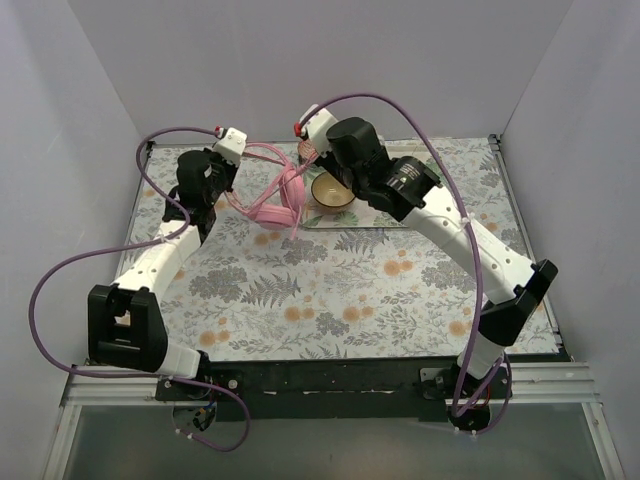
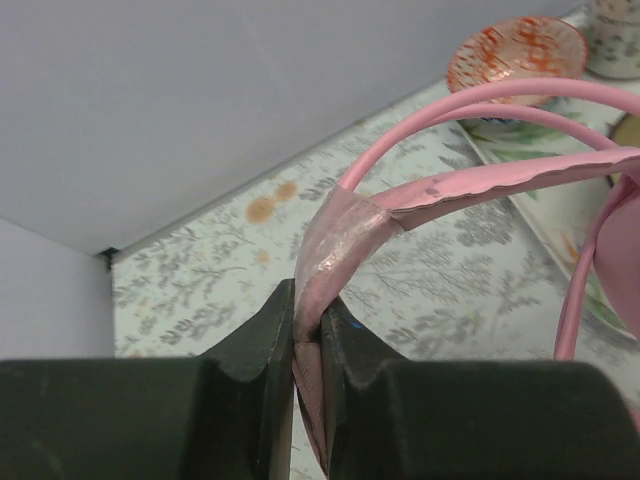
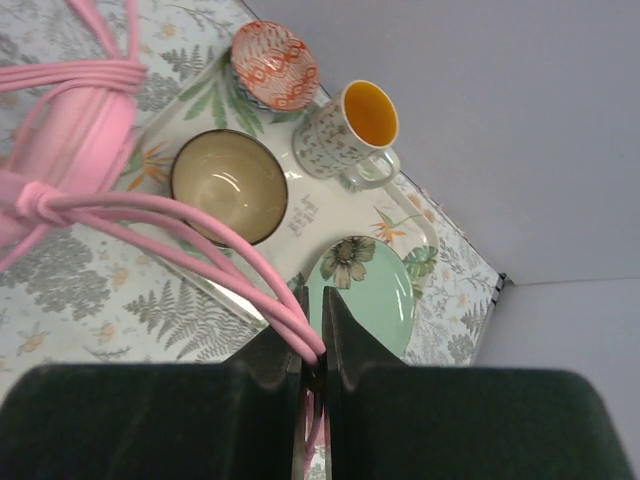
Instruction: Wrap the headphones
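Top external view: a tablecloth (image 1: 330,290) printed with grey ferns and orange flowers covers the table, closed in by plain pale walls (image 1: 320,60) at 9, 12 and 3 o'clock. At about 1 o'clock from the cloth's middle sits a white tray (image 3: 305,215), partly hidden under the right arm. It holds a tan bowl (image 3: 228,185), a patterned mug (image 3: 350,135) with a yellow inside, a small red-patterned dish (image 3: 275,65) and a green plate (image 3: 365,290).

The pink headphones (image 1: 278,200) are at roughly 10 to 11 o'clock from the cloth's middle, between the two arms and just beside the tray's 9 o'clock edge. Whether they rest on the cloth cannot be told.

In the left wrist view the left gripper (image 2: 308,340) is clamped tight on the flat headband (image 2: 500,180), which runs away toward 2 o'clock, with cable arcs above it.

In the right wrist view the right gripper (image 3: 312,345) pinches several strands of the thin pink cable (image 3: 200,225). They sweep toward 10 o'clock to a knot-like bunch beside an earcup (image 3: 75,140) wound with more cable turns
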### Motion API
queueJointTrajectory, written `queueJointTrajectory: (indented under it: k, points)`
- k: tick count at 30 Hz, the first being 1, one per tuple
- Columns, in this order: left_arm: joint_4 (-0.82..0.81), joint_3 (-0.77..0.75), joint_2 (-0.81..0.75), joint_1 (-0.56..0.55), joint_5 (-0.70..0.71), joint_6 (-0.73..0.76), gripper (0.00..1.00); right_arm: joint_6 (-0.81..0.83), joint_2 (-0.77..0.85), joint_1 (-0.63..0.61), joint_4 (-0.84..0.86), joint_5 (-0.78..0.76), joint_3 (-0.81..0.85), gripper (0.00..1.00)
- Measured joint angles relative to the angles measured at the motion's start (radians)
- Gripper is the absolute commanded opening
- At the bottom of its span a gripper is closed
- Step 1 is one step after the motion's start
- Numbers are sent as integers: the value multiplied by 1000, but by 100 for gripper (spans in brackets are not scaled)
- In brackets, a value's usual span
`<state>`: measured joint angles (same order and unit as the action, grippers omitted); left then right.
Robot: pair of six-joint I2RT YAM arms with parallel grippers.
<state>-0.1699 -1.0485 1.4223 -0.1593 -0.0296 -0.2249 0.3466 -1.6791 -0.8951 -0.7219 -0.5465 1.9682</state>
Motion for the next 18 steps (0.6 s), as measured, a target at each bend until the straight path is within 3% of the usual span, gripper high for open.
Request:
queueJointTrajectory:
  k: [6, 7, 12, 18]
  points:
    - [251, -99, -13, -1, -161, -95, 0, 47, 1, 153, 57, 56, -37, 1]
    - [287, -126, -14, -1, -196, -113, 0, 46, 1, 227, 86, 126, -37, 1]
    - [459, -272, -31, -2, -409, -209, 0, 19, 1, 333, 115, 292, -37, 1]
    - [594, -380, -36, 3, -688, -314, 0, -48, 5, 391, 196, 532, -144, 1]
